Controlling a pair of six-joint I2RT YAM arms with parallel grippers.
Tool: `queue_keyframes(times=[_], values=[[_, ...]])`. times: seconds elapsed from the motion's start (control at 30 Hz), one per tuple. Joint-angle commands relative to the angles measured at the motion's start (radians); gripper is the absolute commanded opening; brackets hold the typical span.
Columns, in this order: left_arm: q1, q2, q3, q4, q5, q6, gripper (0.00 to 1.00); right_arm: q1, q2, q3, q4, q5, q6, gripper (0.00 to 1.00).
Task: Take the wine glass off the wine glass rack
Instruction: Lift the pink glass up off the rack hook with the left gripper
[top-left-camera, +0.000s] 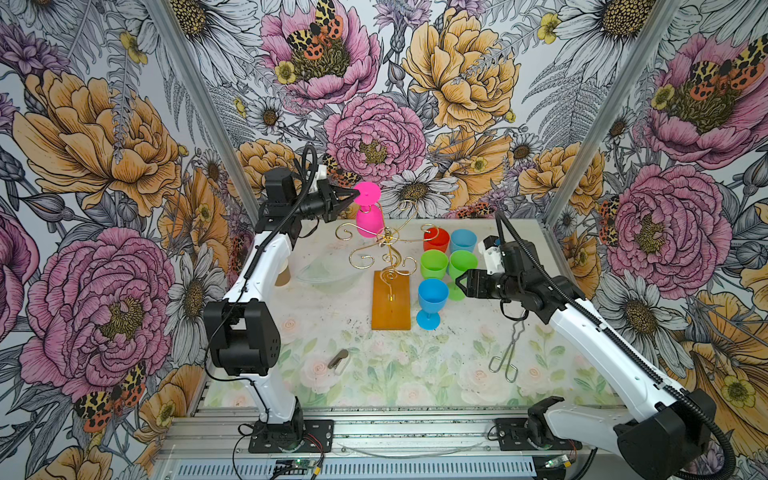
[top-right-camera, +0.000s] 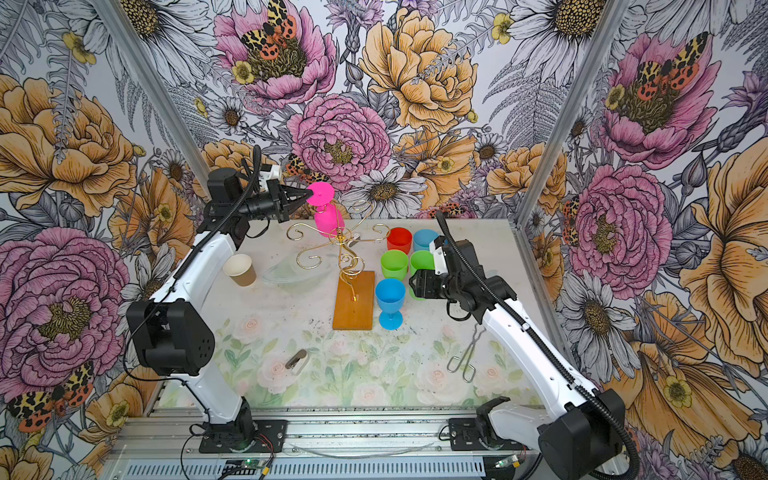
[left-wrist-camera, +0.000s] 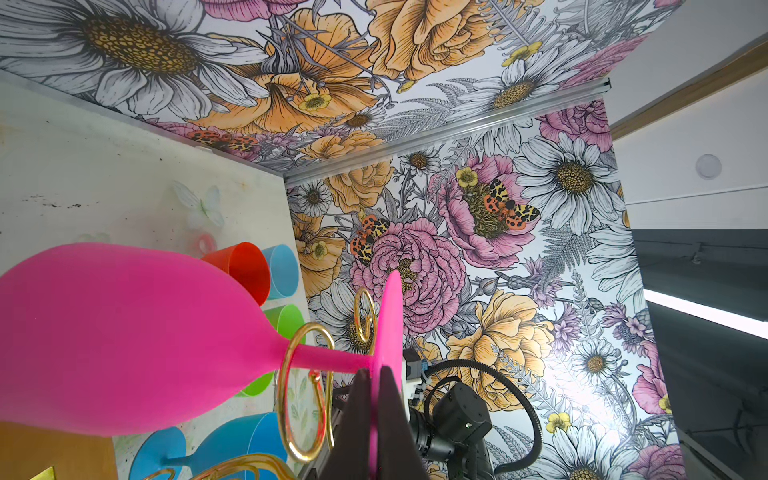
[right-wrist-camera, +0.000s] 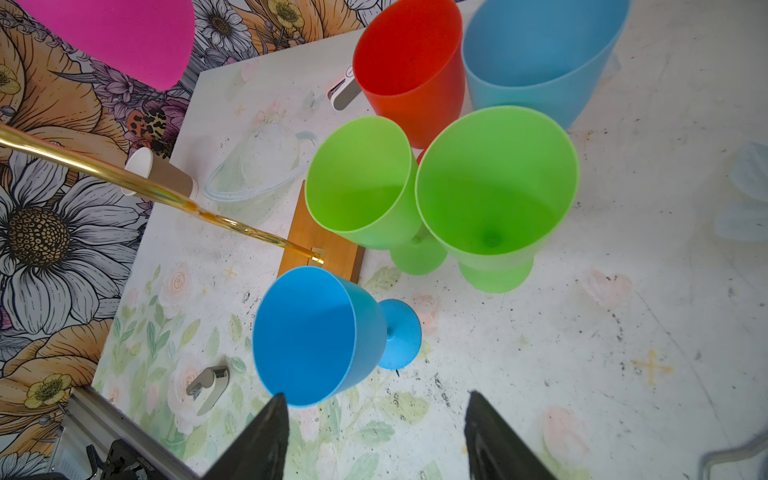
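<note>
1. Tongs (top-left-camera: 504, 358) of bare metal are lying nearest, on the floral table (top-left-camera: 415, 374) beside the right arm. A small grey and white clip (top-left-camera: 338, 360) is lying well apart from them, toward the left.
2. The right gripper (top-left-camera: 458, 284) is hovering farther in with its jaws spread and nothing between them. In the right wrist view its fingers (right-wrist-camera: 257, 436) are framing bare tabletop just short of a blue wine glass (right-wrist-camera: 316, 336).
3. That blue glass is standing upright just beside the orange-brown wooden base (top-left-camera: 390, 301) of the wine glass rack (top-left-camera: 388, 245), on its right.
4. Behind it a green glass (top-left-camera: 433, 264) and its green twin (top-left-camera: 462, 264) are standing side by side. A red cup (top-left-camera: 436, 240) and a pale blue cup (top-left-camera: 462, 240) are standing behind those.
5. Left of the rack, a paper cup (top-right-camera: 240, 269) is leaning next to a clear dish (top-right-camera: 291, 270).
6. The pink wine glass (top-left-camera: 369, 220) is hanging upside down on the rack's far left arm, not yet off it. Its stem is passing through a gold loop (left-wrist-camera: 283, 395), with the foot uppermost and the bowl pointing down.
7. The left gripper (top-left-camera: 356, 192) is reaching in from the left at the height of the foot. Its fingers (left-wrist-camera: 353, 415) are pressing together on the rim of the foot disc (left-wrist-camera: 390, 324). The stem is running just past the fingertips, and the bowl is hanging below and slightly to the right of them in both top views.
</note>
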Motion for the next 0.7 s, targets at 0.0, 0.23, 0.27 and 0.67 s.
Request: queue_keyframes(times=[0.0, 0.23, 0.27, 0.67], values=[[-0.01, 0.01, 0.037, -0.038, -0.011, 0.054, 0.0, -0.006, -0.026, -0.013, 0.03, -0.006, 0.006, 0.68], [-0.019, 0.006, 0.054, -0.076, 0.009, 0.074, 0.0, -0.009, -0.03, -0.018, 0.032, -0.006, 0.009, 0.68], [-0.022, 0.006, 0.059, -0.091, 0.012, 0.083, 0.0, -0.009, -0.03, -0.02, 0.032, -0.006, 0.011, 0.68], [-0.04, 0.017, 0.133, -0.297, 0.021, 0.216, 0.0, -0.01, -0.034, -0.027, 0.038, -0.009, 0.019, 0.68]])
